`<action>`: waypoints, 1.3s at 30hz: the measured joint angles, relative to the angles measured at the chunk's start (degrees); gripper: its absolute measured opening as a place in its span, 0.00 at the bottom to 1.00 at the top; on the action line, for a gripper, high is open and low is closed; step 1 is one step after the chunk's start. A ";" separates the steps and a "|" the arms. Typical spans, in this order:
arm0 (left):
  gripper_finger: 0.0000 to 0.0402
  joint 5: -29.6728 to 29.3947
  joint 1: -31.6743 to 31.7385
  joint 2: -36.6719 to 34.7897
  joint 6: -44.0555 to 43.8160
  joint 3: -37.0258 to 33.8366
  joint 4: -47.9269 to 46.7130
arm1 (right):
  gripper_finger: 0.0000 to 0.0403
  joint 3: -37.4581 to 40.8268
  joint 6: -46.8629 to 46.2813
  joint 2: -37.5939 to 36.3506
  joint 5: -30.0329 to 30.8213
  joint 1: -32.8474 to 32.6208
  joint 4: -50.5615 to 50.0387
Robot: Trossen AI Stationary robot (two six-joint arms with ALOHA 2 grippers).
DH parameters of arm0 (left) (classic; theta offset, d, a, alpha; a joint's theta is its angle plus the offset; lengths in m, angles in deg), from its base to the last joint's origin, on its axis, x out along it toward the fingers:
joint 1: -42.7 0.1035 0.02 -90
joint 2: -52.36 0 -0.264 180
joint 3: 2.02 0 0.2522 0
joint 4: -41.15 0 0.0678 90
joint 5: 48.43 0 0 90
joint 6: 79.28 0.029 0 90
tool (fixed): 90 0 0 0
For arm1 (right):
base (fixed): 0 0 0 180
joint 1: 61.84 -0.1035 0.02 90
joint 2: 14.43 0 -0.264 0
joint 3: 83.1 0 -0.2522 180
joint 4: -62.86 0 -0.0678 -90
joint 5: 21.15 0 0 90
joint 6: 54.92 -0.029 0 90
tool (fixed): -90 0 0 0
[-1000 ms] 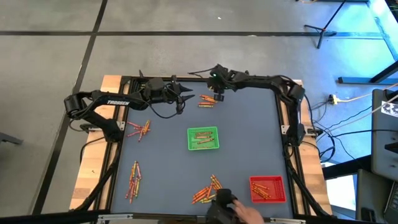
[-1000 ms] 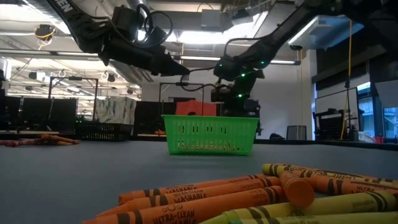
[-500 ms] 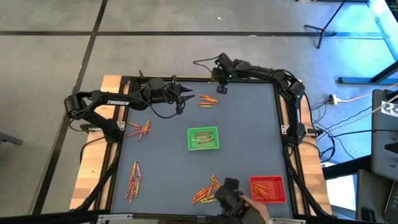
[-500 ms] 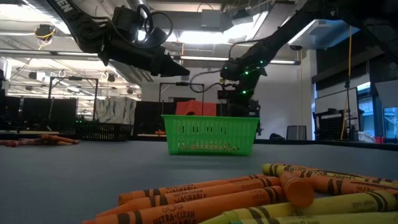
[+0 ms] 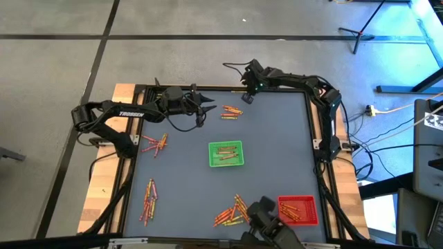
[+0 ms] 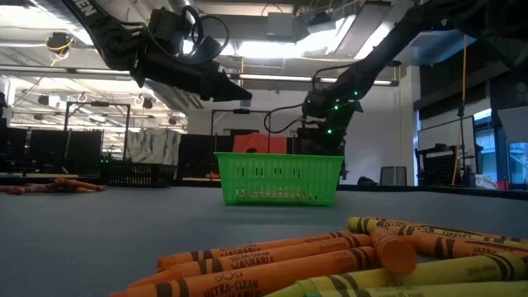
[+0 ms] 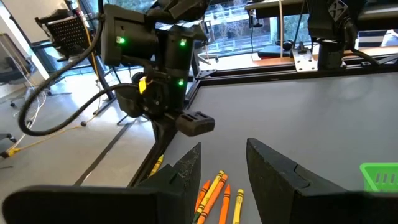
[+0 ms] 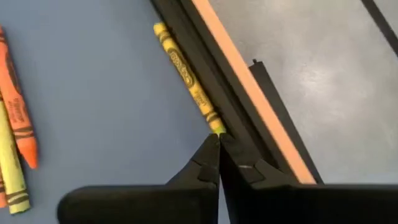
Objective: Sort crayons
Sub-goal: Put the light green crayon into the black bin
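Looking past the right gripper [image 8: 217, 144], the right wrist view shows a yellow crayon [image 8: 186, 78] lying along the dark frame rail [image 8: 242, 134] at the desk's far edge; the jaws are together, tips at the crayon's end, contact uncertain. From above, the left gripper [image 5: 211, 106] hovers near a small crayon group [image 5: 232, 113], jaws apart and empty. Paper-wrapped wax crayons [image 6: 330, 256] lie in loose piles on the matte blue-grey desk [image 5: 277, 138]. A green slotted plastic basket [image 5: 226, 153] sits centrally, holding crayons; a red basket [image 5: 297, 209] occupies the near right corner.
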 joint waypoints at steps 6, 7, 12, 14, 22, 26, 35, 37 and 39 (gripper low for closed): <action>0.28 0.01 0.00 -0.01 0.00 -0.01 -0.04 | 0.01 0.33 -0.44 0.25 2.53 0.39 1.90; 0.28 0.01 0.00 0.01 0.00 0.00 -0.04 | 0.01 0.33 -0.27 0.62 2.39 0.37 2.32; 0.28 0.01 0.00 0.01 0.00 0.00 -0.11 | 0.00 0.24 1.02 2.71 1.45 0.44 3.12; 0.28 0.01 0.00 0.01 0.00 0.00 -0.12 | 0.01 0.24 1.58 2.97 1.61 0.44 3.62; 0.28 0.01 0.00 0.01 0.31 -0.01 -0.13 | 0.01 0.24 4.57 2.68 2.35 -0.76 3.33; 0.28 0.01 0.00 0.01 0.31 0.00 -0.15 | 0.00 0.33 6.15 1.97 5.39 -2.74 1.77; 0.28 0.01 -0.01 0.01 0.31 -0.02 -0.28 | 0.00 2.66 10.42 1.75 12.60 -4.98 3.32; 0.28 0.00 0.00 0.01 0.31 -0.01 -0.28 | 0.00 3.18 10.81 1.71 12.98 -4.79 5.01; 0.28 -0.01 0.00 0.01 0.31 0.00 -0.26 | 0.00 3.76 10.90 1.68 13.66 -4.24 5.53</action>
